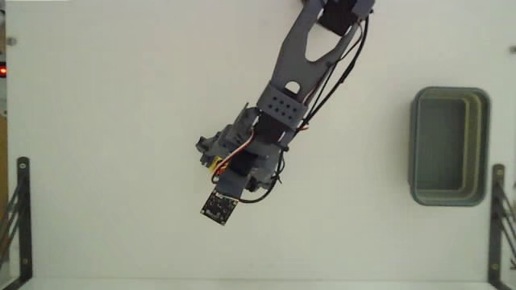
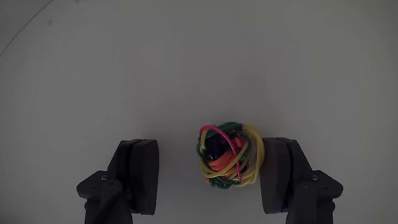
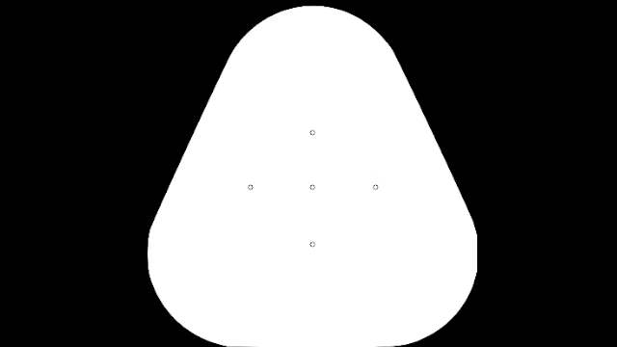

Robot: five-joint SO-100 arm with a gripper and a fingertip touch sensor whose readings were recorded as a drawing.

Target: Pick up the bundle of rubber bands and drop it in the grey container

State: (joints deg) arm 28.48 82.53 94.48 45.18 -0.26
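**Claw straddles the bands, tub waits at the right**

The dark two-finger claw [image 2: 208, 177] stands spread on the white table [image 2: 186, 62], its right finger touching the small tangled bundle of yellow, green and red rubber bands [image 2: 227, 155], placed for pinching. The empty grey-green rectangular plastic tub [image 1: 449, 147] sits well apart, rightward in the fixed view.

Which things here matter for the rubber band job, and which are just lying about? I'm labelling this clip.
Part of the job:
- bundle of rubber bands, between the open claw fingers
- grey container, empty, at the right in the fixed view

Just there:
- black metal brackets at the table's edges
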